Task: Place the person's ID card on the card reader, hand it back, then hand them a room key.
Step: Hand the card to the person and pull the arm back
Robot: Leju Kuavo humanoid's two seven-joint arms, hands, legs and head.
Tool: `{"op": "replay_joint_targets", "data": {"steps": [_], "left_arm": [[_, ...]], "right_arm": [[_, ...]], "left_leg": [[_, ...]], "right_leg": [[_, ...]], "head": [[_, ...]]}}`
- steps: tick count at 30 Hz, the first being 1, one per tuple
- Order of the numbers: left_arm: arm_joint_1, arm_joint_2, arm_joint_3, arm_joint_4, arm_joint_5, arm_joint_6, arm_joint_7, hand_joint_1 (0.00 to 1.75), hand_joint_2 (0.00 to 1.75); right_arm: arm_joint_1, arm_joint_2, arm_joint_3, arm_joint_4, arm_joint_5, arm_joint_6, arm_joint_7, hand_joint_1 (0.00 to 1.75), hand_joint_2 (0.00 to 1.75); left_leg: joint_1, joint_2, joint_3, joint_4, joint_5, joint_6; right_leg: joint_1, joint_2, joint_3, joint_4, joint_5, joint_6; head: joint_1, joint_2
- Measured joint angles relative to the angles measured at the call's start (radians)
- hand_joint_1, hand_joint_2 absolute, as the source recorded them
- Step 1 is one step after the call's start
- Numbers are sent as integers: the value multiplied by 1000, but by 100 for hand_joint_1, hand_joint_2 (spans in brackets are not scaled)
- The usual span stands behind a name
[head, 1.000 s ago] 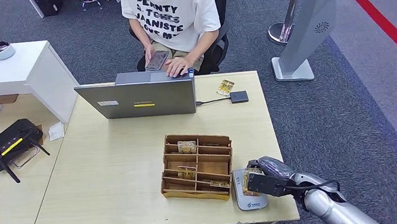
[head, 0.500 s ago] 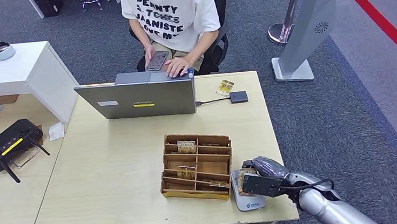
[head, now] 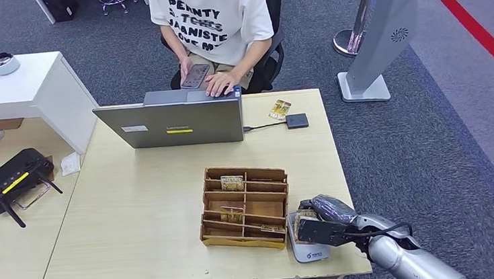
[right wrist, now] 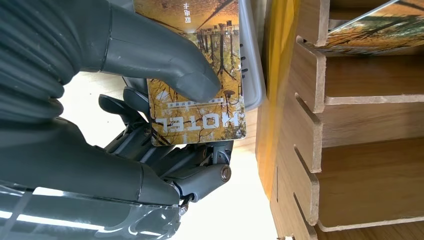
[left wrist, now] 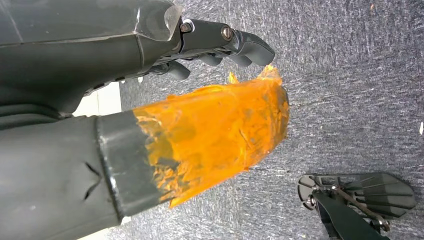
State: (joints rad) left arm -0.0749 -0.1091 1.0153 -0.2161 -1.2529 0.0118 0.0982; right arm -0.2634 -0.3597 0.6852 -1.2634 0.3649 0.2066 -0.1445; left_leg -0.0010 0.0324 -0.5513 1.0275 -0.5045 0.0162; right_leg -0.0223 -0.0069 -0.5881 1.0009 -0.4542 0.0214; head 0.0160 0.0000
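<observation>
Grey carpet surrounds a pale wooden desk [head: 143, 216] in an office, and the action sits at its near right corner. Nearest the robot, the right hand [head: 320, 224] pinches a card [right wrist: 200, 107] printed with autumn trees and the word HOTEL between thumb and fingers, holding it directly over the grey card reader [head: 306, 250] that lies just beside the wooden organiser [head: 245, 207]. Whether the card already touches the reader's face cannot be told. The left hand [left wrist: 220, 45] hangs over the carpet, its orange-taped thumb and dark fingers apart and grasping nothing.

To do this step well, the card should probably be laid flat and centred on the reader's pad, lowered squarely so its edge does not catch the organiser wall alongside, and kept in the pinch so it lifts cleanly for the hand-back.

Next outward, the organiser is divided into several slots: similar tree-printed cards stand in a far-left slot, a middle slot and a near-right one, while other slots look bare. Farther on, an open laptop [head: 172, 122] faces a seated person [head: 217, 27], with another card [head: 280, 108] and a small dark device [head: 296, 120] beside it.
</observation>
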Motion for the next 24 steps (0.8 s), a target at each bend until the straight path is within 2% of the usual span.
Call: {"op": "replay_joint_targets", "data": {"steps": [24], "left_arm": [[0,0,0,0,-5,0,6,0,0]], "right_arm": [[4,-2,6,0,0,-17,10,175,175]], "left_leg": [[0,0,2,0,0,0]], "right_leg": [[0,0,1,0,0,0]], "head": [[0,0]]}}
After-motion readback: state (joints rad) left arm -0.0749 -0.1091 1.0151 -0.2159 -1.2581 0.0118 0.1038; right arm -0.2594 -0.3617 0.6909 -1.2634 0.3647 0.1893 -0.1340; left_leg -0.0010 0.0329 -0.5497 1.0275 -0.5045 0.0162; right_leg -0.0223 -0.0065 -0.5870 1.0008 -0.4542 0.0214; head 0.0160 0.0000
